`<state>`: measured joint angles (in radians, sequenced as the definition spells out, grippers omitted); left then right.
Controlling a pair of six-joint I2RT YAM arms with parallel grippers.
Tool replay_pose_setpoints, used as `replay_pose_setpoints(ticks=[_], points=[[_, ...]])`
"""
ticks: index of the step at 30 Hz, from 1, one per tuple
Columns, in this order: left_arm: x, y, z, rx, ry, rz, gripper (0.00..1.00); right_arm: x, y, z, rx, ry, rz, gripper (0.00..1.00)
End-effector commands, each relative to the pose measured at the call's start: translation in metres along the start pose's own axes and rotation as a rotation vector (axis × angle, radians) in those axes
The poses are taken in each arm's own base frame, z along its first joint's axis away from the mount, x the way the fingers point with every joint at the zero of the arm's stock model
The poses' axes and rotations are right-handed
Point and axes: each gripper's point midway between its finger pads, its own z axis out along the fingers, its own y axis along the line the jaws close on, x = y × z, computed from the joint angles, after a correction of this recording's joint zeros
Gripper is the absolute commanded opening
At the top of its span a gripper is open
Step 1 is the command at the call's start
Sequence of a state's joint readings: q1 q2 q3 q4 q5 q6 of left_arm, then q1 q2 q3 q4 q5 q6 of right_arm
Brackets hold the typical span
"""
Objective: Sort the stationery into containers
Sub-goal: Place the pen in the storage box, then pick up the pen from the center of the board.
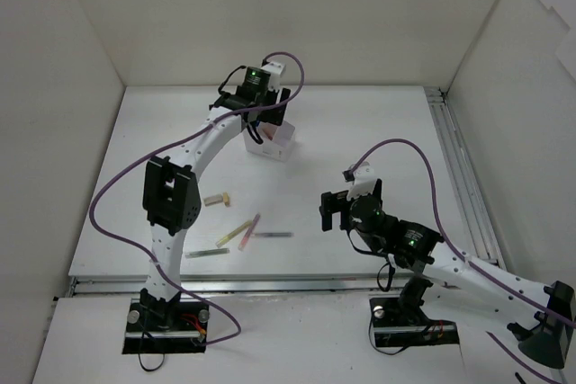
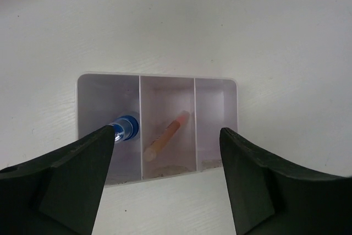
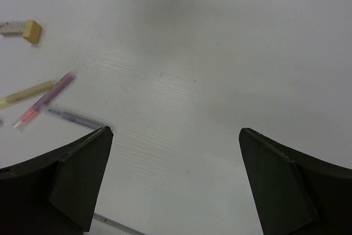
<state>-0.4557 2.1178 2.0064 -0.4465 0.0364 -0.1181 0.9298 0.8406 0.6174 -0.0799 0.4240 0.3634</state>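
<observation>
Pens point(image 1: 236, 235) and tan eraser point(image 1: 216, 199) on table point(image 1: 360, 132), box point(image 1: 277, 143) partly under left arm point(image 1: 202, 150)

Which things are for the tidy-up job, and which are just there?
For the job: divided box, blue-capped tube, orange stick, tan block, yellow stick, pink stick, grey stick.
Just there: purple cable, metal rail.

Box point(image 2: 159, 76): translucent white plastic, smooth, slight sheen. Table point(image 3: 220, 53): matt white, faint fine ribbing. My left fingers point(image 2: 60, 185): matt black plastic. Tube point(image 2: 125, 126): clear glossy plastic, I think; partly blocked. Eraser block point(image 3: 31, 31): matt tan.
</observation>
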Motion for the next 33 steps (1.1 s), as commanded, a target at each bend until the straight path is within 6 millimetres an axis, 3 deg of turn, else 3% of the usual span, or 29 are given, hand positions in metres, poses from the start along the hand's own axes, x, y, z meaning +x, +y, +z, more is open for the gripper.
replay_pose_setpoints(ticks=[1, 3, 6, 8, 9, 11, 12, 13, 14, 15, 16, 17, 18, 23, 26, 33], points=[[-0.040, 0.005, -0.037, 0.002, -0.108, -0.023, 0.73, -0.017, 0.012, -0.002, -0.061, -0.031, -0.009, 0.98], [-0.041, -0.001, -0.047, 0.037, -0.118, -0.029, 0.80, -0.010, 0.026, 0.002, -0.119, 0.015, -0.049, 0.98], [-0.050, -0.012, -0.081, 0.104, -0.172, -0.047, 0.93, 0.006, 0.055, 0.013, -0.248, 0.119, -0.157, 0.98], [-0.048, -0.014, -0.109, 0.118, -0.196, -0.077, 1.00, 0.008, 0.074, 0.020, -0.311, 0.141, -0.224, 0.98], [-0.042, -0.011, -0.131, 0.104, -0.201, -0.100, 1.00, 0.020, 0.078, 0.031, -0.300, 0.189, -0.251, 0.98], [-0.028, -0.004, -0.151, 0.069, -0.198, -0.158, 1.00, 0.019, 0.092, 0.039, -0.332, 0.201, -0.298, 0.98], [-0.035, -0.003, -0.187, 0.072, -0.263, -0.180, 1.00, 0.032, 0.097, 0.047, -0.343, 0.240, -0.352, 0.98], [-0.001, 0.003, -0.183, 0.038, -0.210, -0.200, 1.00, 0.030, 0.107, 0.052, -0.369, 0.226, -0.367, 0.98], [0.007, 0.004, -0.191, 0.036, -0.222, -0.235, 1.00, 0.039, 0.119, 0.057, -0.400, 0.245, -0.411, 0.98], [0.043, 0.005, -0.188, 0.021, -0.168, -0.257, 1.00, 0.042, 0.128, 0.059, -0.438, 0.244, -0.444, 0.98], [0.041, 0.011, -0.214, 0.003, -0.231, -0.304, 1.00, 0.041, 0.132, 0.064, -0.450, 0.235, -0.475, 0.98], [0.046, 0.007, -0.236, 0.021, -0.268, -0.323, 1.00, 0.053, 0.133, 0.072, -0.446, 0.261, -0.506, 0.98], [0.075, 0.015, -0.231, -0.025, -0.225, -0.342, 1.00, 0.054, 0.137, 0.079, -0.447, 0.242, -0.528, 0.98], [0.122, 0.028, -0.255, -0.098, -0.198, -0.407, 1.00, 0.076, 0.146, 0.103, -0.460, 0.294, -0.596, 0.94], [0.125, 0.031, -0.271, -0.101, -0.244, -0.448, 1.00, 0.087, 0.149, 0.110, -0.469, 0.328, -0.593, 0.91], [0.129, 0.030, -0.270, -0.100, -0.234, -0.444, 1.00, 0.096, 0.163, 0.116, -0.532, 0.344, -0.601, 0.87]])
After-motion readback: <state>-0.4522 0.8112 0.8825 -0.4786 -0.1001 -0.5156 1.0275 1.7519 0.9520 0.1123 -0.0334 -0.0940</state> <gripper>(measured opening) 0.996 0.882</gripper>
